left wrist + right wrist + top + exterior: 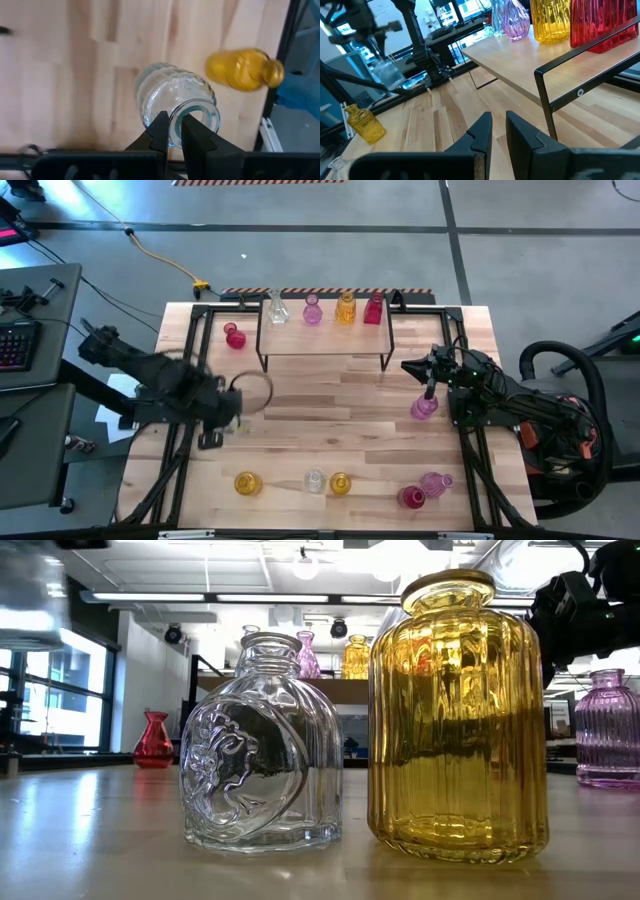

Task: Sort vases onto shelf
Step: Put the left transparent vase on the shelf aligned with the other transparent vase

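Observation:
The shelf (325,340) at the table's far side carries a clear (275,308), a pink (312,310), an amber (345,308) and a red vase (374,310). My left gripper (238,394) hangs over the table's left half, shut on a clear ribbed vase (172,95), which also shows in the right wrist view (385,72). My right gripper (499,131) waits shut and empty at the shelf's right end (410,365). Other vases stand on the table: a red one (235,336), a pink one (424,407), and several along the near edge. My left gripper pinches the clear vase's mouth rim (175,122), one finger (195,132) inside the mouth and the other (159,131) outside it. The fingers come from above, pointing down. The vase hangs below them, a little tilted, lifted clear of the table.
Along the near edge stand an amber vase (247,483), a clear one (315,480), another amber one (340,483), a red one (411,498) and a pink one (435,483). Black frame rails (180,450) run along the table's left and right sides. Bare wood lies mid-table.

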Tool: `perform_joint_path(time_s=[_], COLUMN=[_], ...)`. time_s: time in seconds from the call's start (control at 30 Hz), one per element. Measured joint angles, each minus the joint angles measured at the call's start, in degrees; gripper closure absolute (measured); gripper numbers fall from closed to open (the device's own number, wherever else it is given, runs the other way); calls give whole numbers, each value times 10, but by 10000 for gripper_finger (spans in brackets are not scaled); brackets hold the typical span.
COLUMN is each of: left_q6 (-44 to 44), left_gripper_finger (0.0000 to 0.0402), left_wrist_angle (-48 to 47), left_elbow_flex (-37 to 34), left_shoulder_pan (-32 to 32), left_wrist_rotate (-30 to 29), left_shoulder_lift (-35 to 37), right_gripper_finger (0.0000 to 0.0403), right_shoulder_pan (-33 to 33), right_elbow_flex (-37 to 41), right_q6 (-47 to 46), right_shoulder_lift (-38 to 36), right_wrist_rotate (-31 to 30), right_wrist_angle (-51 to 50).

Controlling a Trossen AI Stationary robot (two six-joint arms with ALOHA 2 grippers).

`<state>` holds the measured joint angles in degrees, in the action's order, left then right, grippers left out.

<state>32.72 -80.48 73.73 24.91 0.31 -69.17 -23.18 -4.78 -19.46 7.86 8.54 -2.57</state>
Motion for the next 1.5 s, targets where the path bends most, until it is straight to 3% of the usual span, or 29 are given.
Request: perform_joint_path(time_s=[0.37, 0.7, 1.03, 1.5], left_q6=[-216, -363, -452, -495], left_gripper_finger=[382, 382, 382, 382], left_wrist_angle=[-35, -37, -52, -81], left_elbow_flex=[79, 154, 240, 328], left_shoulder_pan=[-252, -409, -474, -510], left_wrist_rotate=[-1, 7, 6, -10], left_shoulder_lift=[-12, -88, -176, -264], right_gripper_finger=[366, 366, 366, 366], right_shoulder_pan=[0, 0, 0, 0], right_elbow_flex=[0, 0, 0, 0], right_q6=[0, 0, 0, 0], right_shoulder_lift=[0, 0, 0, 0], right_wrist_rotate=[0, 0, 0, 0], right_wrist_angle=[-2, -7, -7, -9])
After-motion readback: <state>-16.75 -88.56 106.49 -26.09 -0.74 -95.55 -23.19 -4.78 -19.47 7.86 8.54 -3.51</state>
